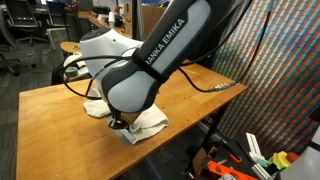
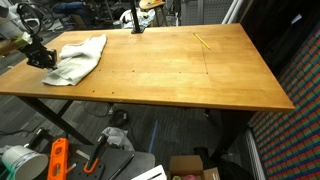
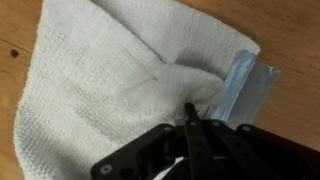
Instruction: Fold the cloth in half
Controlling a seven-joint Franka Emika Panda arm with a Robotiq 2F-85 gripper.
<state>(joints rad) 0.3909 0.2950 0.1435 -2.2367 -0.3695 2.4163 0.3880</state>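
The cloth (image 3: 100, 80) is an off-white woven towel lying rumpled on the wooden table (image 2: 180, 75). In both exterior views it sits near one end of the table (image 1: 150, 122) (image 2: 80, 58). In the wrist view my gripper (image 3: 190, 108) has its black fingers pressed together. The cloth puckers into folds right at the fingertips, so the gripper is shut on a pinch of its edge. In an exterior view the gripper (image 2: 42, 55) is at the cloth's side nearest the table end. In another exterior view the arm's wrist hides most of the gripper (image 1: 120, 121).
A blue-grey strip (image 3: 245, 85) lies on the table beside the cloth's corner. A small yellow stick (image 2: 202, 41) lies far across the table. A black cable (image 1: 215, 88) trails over the table edge. Tools lie on a dark grey surface beside the table.
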